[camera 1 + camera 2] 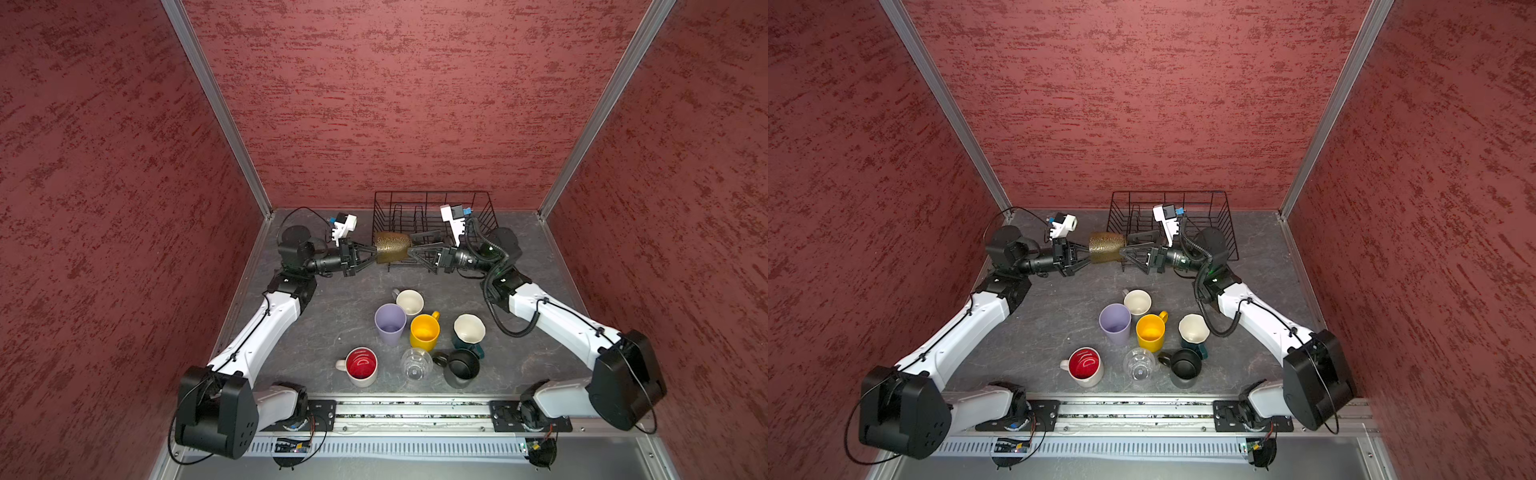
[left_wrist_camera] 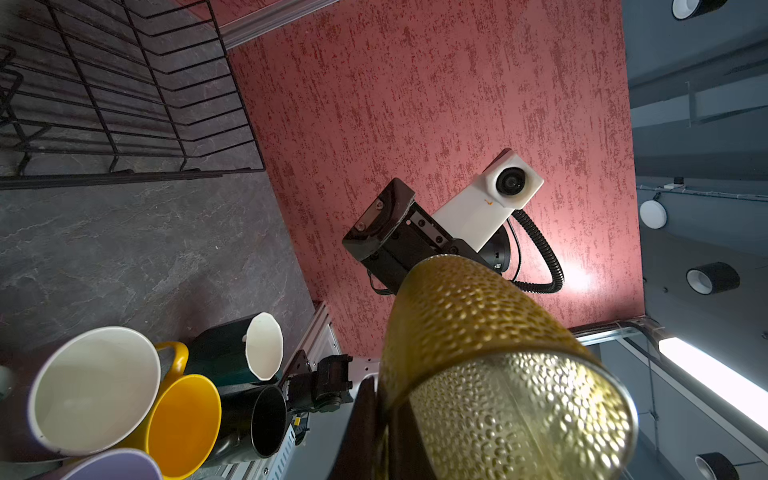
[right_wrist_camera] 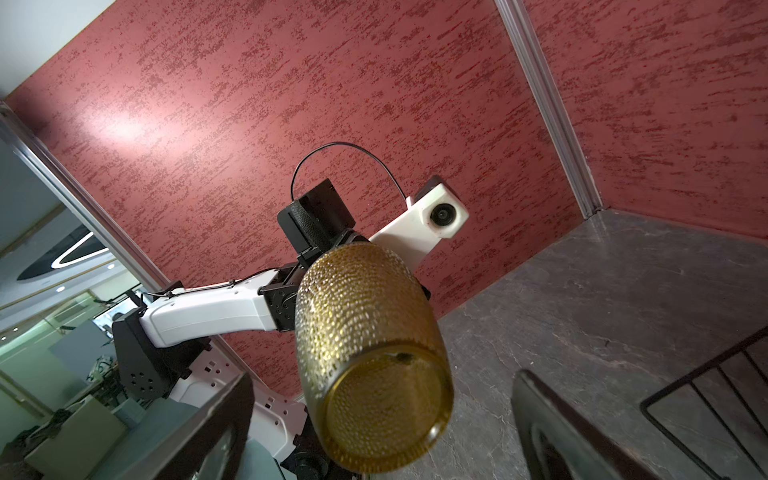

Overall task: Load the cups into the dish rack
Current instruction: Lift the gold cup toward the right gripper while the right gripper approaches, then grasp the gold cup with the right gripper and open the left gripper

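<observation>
The amber glass (image 1: 392, 248) (image 1: 1106, 247) hangs level in the air in front of the dish rack (image 1: 432, 193) (image 1: 1171, 192). My left gripper (image 1: 373, 252) (image 2: 386, 436) is shut on the glass's rim, one finger inside and one outside. My right gripper (image 1: 411, 252) (image 3: 382, 449) faces the glass's base (image 3: 386, 407) and is open, with its fingers (image 3: 208, 436) wide on either side and not touching. Seven other cups stand on the table: grey mug (image 1: 409, 301), lilac tumbler (image 1: 390, 322), yellow mug (image 1: 424, 330), teal mug (image 1: 469, 330), black mug (image 1: 461, 368), clear glass (image 1: 415, 363), white mug with red inside (image 1: 360, 365).
The rack stands against the red back wall (image 1: 415, 104), with upright prongs inside and no cup in it. Red side walls close the table (image 1: 332, 299) in on the left and right. A metal rail (image 1: 411, 409) runs along the front edge.
</observation>
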